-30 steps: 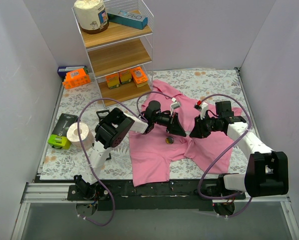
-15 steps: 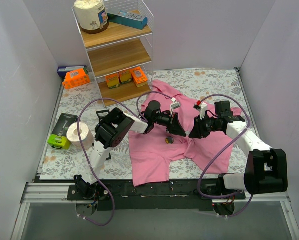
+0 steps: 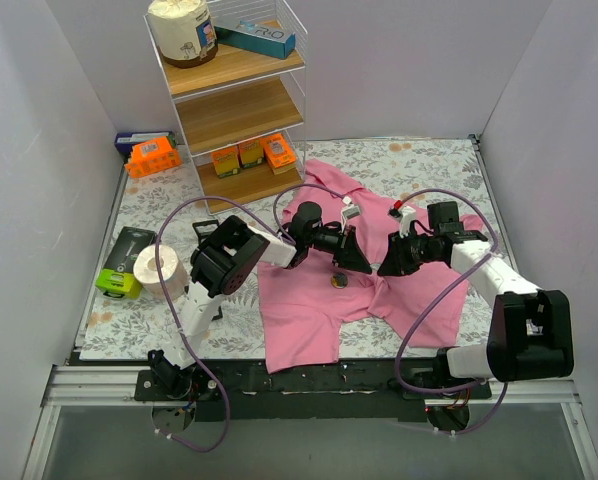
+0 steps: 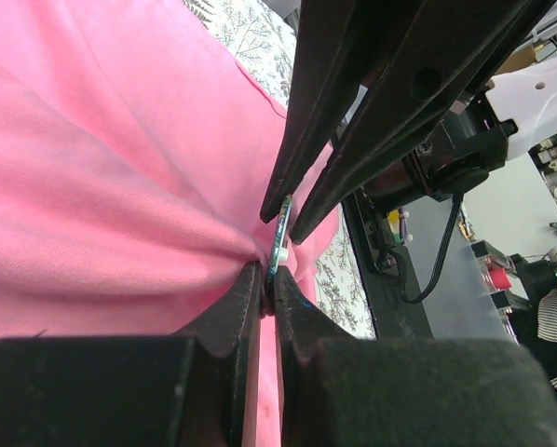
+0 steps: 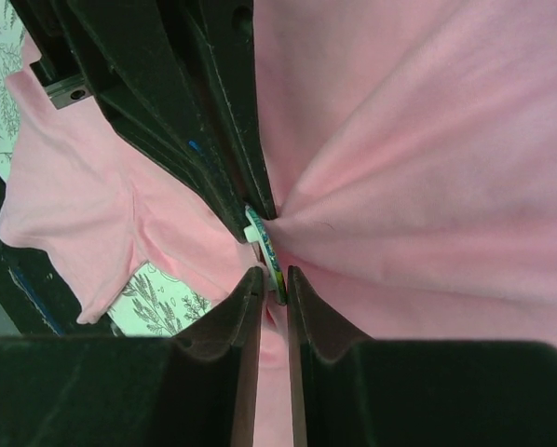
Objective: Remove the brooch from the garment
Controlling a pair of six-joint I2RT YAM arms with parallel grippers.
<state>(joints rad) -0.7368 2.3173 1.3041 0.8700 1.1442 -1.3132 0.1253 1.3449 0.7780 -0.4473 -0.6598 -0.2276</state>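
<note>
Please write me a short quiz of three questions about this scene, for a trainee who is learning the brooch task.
1. True or false: the garment hangs on the wire shelf.
2. Choose one. In the wrist views, the brooch is
A) lying flat on the shelf
B) seen edge-on, between the tips of the left tool and the right tool
C) far away from both tools
3. Fill in: the folds of pink fabric gather toward the tips of the ___ tool.

Key: 1 false, it lies on the table; 2 B; 3 left.
</note>
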